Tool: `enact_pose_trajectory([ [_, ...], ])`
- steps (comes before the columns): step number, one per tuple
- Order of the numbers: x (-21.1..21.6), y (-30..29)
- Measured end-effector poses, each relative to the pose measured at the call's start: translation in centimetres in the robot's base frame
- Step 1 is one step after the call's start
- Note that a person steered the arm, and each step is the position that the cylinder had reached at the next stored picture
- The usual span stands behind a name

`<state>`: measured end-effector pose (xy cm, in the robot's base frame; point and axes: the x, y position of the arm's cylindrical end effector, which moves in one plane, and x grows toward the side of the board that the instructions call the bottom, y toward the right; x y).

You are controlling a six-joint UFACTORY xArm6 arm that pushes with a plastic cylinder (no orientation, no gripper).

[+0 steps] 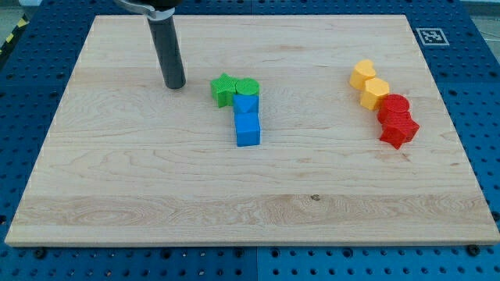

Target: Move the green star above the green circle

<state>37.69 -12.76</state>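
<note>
The green star (pixel 223 90) lies near the board's middle, touching the left side of the green circle (pixel 247 87). My tip (pixel 174 84) rests on the board to the left of the green star, about a block's width away from it. The dark rod rises from the tip toward the view's top.
Two blue blocks (pixel 247 119) sit in a column just below the green circle. At the view's right, two yellow blocks (pixel 369 84) and two red blocks (pixel 398 119) form a diagonal row. The wooden board (pixel 117 195) lies on a blue perforated table.
</note>
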Motion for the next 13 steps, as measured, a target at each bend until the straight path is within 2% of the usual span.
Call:
enact_pose_trajectory([
  [1,3.9,0.0],
  [2,4.7,1.7],
  [5,-1.0,3.0],
  [6,-1.4,2.9],
  [8,5.1,3.5],
  [9,5.9,6.1],
  [11,3.1,8.4],
  [12,1.2,8.4],
  [13,1.0,6.9],
])
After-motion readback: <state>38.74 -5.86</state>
